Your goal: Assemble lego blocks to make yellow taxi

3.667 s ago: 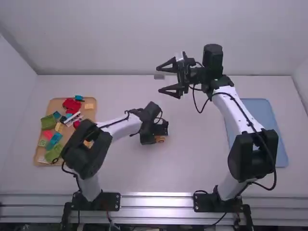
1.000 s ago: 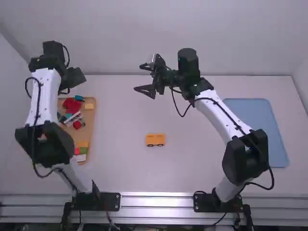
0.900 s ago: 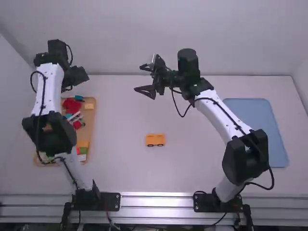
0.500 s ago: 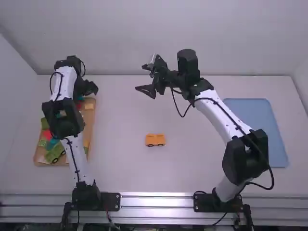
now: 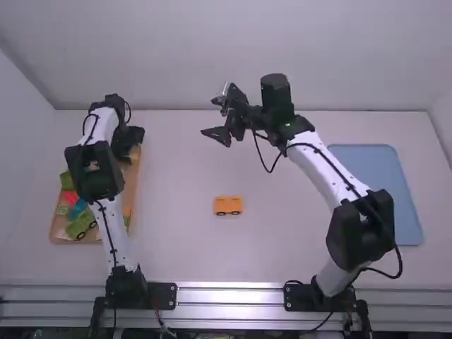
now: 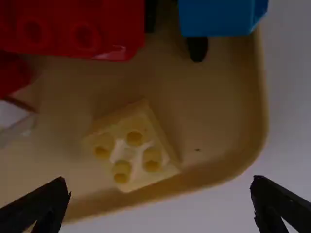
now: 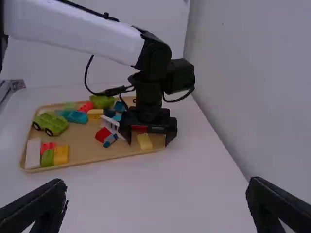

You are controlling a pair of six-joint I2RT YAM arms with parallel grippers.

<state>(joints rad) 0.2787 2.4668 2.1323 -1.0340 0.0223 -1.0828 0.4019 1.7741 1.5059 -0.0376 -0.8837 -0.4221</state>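
Observation:
The yellow wheeled block stands alone on the table's middle. My left gripper is over the far right part of the wooden tray. In the left wrist view, my left gripper is open, with a pale yellow four-stud block between and beyond its fingers, untouched, near the tray's corner. The right wrist view shows that pale yellow block between the left fingers. My right gripper hangs open and unloaded beyond the table's middle; its two fingers stand wide apart around the right gripper's empty gap in its wrist view.
A red block and a blue block lie beside the pale yellow one. Green wheeled pieces and other coloured blocks share the tray. A blue tray lies at the right, partly behind the right arm.
The left gripper has left the yellow wheeled block, swung to the tray's far end and, lately, come slightly nearer the camera. The right arm first shifted left and has since barely moved.

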